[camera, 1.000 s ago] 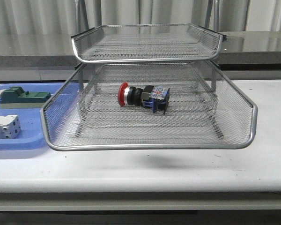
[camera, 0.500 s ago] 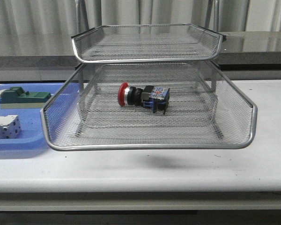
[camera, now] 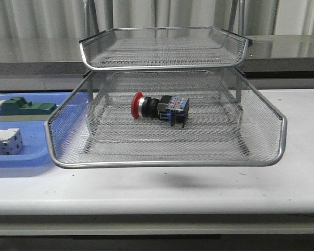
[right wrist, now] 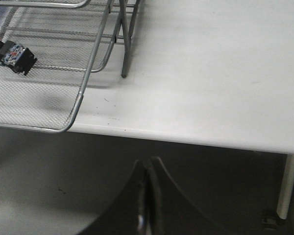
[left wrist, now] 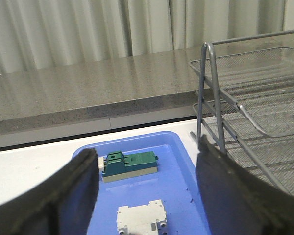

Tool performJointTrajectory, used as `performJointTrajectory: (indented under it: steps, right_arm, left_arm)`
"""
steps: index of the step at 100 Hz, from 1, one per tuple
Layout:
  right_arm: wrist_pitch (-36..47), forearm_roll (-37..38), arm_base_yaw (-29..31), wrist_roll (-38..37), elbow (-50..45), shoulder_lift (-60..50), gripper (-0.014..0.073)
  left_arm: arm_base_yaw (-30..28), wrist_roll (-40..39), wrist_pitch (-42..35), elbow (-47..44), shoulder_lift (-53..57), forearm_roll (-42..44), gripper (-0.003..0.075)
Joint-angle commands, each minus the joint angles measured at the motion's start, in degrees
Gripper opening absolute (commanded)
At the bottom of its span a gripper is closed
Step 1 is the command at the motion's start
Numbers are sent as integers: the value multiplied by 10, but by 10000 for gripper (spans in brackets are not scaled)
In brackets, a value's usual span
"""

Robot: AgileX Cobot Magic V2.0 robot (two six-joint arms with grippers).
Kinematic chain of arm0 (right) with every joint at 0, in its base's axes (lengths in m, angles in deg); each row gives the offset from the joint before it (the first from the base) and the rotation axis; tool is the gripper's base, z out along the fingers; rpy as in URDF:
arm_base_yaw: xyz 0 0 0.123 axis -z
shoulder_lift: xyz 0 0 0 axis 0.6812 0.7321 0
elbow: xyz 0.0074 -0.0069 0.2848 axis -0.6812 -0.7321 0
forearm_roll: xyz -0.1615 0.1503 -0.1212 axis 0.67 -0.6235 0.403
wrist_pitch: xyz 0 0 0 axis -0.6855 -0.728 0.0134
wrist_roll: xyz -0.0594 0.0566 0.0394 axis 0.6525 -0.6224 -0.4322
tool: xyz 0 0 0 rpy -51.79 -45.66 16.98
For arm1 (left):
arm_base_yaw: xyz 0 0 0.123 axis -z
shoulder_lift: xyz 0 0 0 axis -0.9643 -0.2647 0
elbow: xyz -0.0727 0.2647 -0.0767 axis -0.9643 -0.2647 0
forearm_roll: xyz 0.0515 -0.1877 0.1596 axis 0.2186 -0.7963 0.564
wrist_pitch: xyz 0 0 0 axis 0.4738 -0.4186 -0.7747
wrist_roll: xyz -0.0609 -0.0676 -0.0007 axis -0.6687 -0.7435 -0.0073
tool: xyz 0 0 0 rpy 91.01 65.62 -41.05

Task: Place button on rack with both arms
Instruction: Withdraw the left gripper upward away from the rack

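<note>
The button (camera: 159,109) lies on its side on the mesh floor of the rack's (camera: 167,157) pulled-out middle tray, its long axis running across the tray: red cap toward the blue tray (camera: 21,157) side, blue-black block toward the open counter (camera: 303,178) side. Nothing touches it. From my right wrist view the button (right wrist: 12,55) sits inside the rack, beyond the tray's front rim and off to one side of my right end effector (right wrist: 146,205), which hangs out past the counter edge, well apart from the rack, its fingers pressed together with nothing between them. My left end effector (left wrist: 147,196) is held back in front of the blue tray beside the rack, its fingers spread wide and empty, looking nearly level toward a green part (left wrist: 130,164) and a white terminal block (left wrist: 139,220); the button does not show in that view, so I judge it lies on the far side of the rack's upright from that arm. Neither arm appears in the front view. I cannot say for certain which arm is nearer the button; only the right wrist view has it in sight. To my eye the placing is done, and any coming move would be pushing the extended tray back in, which would mean meeting its front rim squarely. Against the front views from a second and half a second ago, nothing differs: button, rack and blue tray sit exactly as they did.
</note>
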Motion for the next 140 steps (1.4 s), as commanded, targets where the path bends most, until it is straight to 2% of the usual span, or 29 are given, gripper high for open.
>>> performJointTrajectory:
  steps: [1,9,16,40,76,100,110,120,140]
  right_arm:
    - [34,-1,3,1,17,6,-69]
    - [34,-1,3,1,17,6,-69]
    - [34,-1,3,1,17,6,-69]
    - [34,-1,3,1,17,6,-69]
    - [57,-8,3,1,17,6,-69]
    - [157,-85,3,2,17,19,-69]
    - [171,-133,3,23,17,52,-69]
    - [159,-197,2,102,17,108,-69]
    - [119,-345,2,325,17,230,-69]
  left_arm:
    - [-2,-7,-45,17,-4,-7,419]
    - [-2,-7,-45,17,-4,-7,396]
    - [-2,-7,-45,17,-4,-7,332]
    - [-2,-7,-45,17,-4,-7,-21]
    - [-2,-7,-45,17,-4,-7,-20]
    - [-2,-7,-45,17,-4,-7,-20]
    - [-2,-7,-45,17,-4,-7,-20]
    - [-2,-7,-45,17,-4,-7,-20]
    - [-2,-7,-45,17,-4,-7,-20]
